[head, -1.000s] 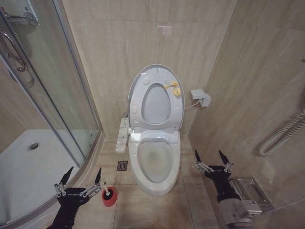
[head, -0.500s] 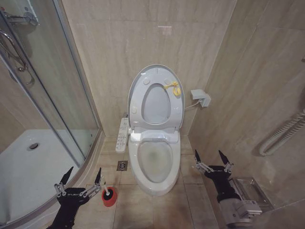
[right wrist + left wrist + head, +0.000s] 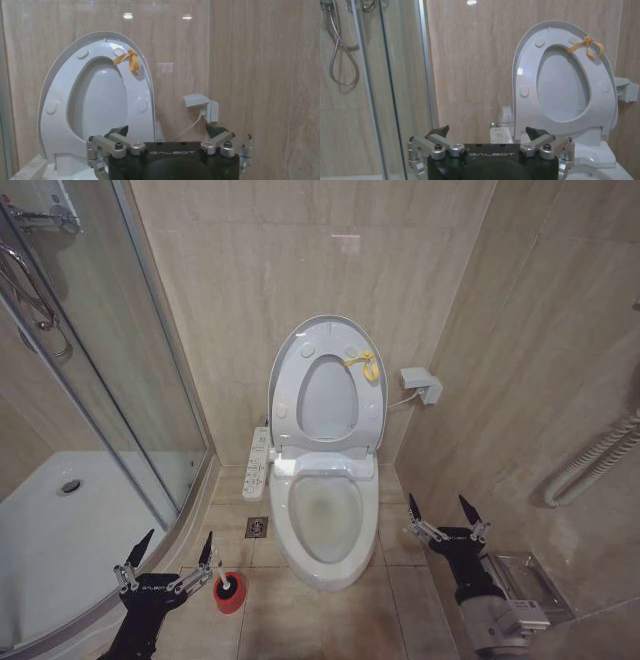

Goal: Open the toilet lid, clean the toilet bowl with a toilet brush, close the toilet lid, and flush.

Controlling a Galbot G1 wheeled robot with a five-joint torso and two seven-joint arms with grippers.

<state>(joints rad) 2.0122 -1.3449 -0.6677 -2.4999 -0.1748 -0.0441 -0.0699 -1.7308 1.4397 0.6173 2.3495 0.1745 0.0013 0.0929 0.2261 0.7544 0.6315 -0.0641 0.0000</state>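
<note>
The toilet lid [image 3: 327,395] stands raised against the back wall, with the ring seat [image 3: 285,395] and its yellow tag [image 3: 363,365] up in front of it. Below them the toilet bowl [image 3: 325,520] lies uncovered, its basin brownish. The toilet brush [image 3: 227,584] sits in a red cup [image 3: 230,600] on the floor left of the bowl. My left gripper [image 3: 170,555] hangs open just left of the cup, holding nothing. My right gripper [image 3: 447,515] is open to the right of the bowl. In the wrist views the left gripper [image 3: 487,132] and the right gripper [image 3: 167,131] both face the raised lid [image 3: 562,90] [image 3: 100,101].
A curved glass shower enclosure [image 3: 130,380] and white shower tray [image 3: 60,530] take up the left side. A control panel [image 3: 258,463] hangs at the toilet's left, and a floor drain [image 3: 257,527] lies beside the bowl. A wall box [image 3: 420,385], hose [image 3: 590,465] and metal rack [image 3: 525,580] are on the right.
</note>
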